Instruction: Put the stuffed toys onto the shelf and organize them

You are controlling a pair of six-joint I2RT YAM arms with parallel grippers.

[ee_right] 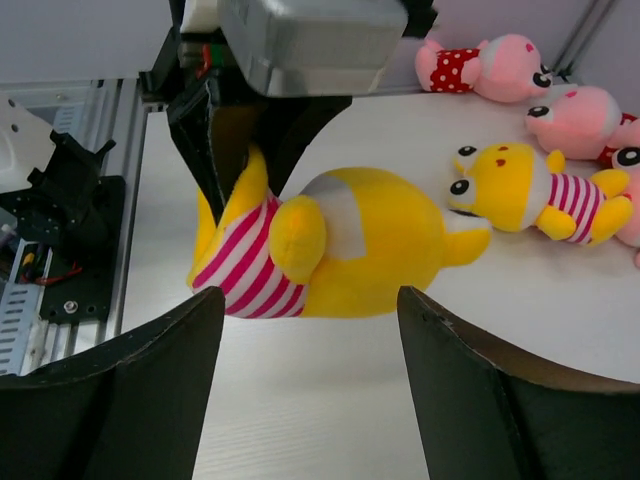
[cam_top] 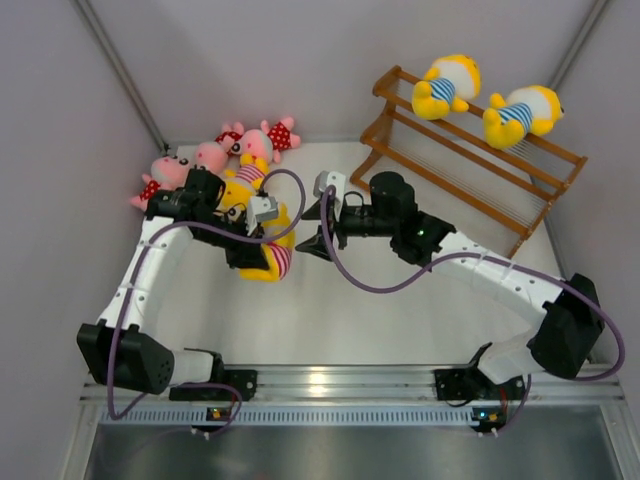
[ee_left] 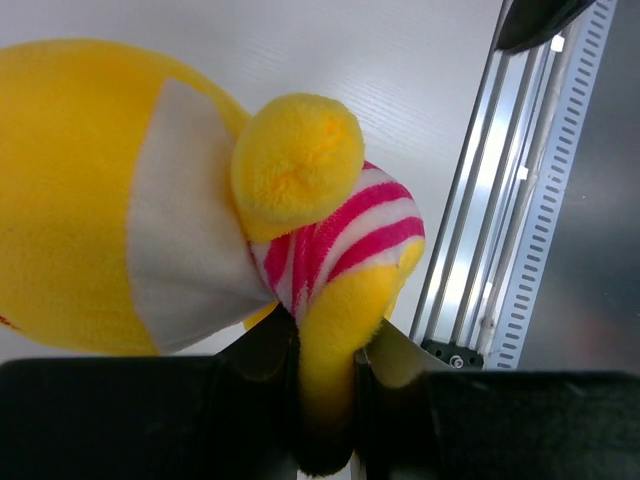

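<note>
Left hand (ee_left: 325, 385) clamped on leg of pink-striped yellow toy (ee_right: 370, 250), over tabletop (cam_top: 400, 300) centre, right hand (ee_right: 310, 335) spread open, facing it

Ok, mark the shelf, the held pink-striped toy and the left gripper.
shelf (cam_top: 381, 118), top view, left end post.
held pink-striped toy (ee_right: 370, 240), right wrist view, its head.
left gripper (ee_left: 326, 380), left wrist view, between fingertips.

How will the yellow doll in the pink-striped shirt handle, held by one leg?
Probably soft and floppy: the leg squashes thin between the left fingers. Likely light, since that pinch alone seems to carry the yellow doll off the table. Its plush should grip rather than slip, though the body may swing.
</note>
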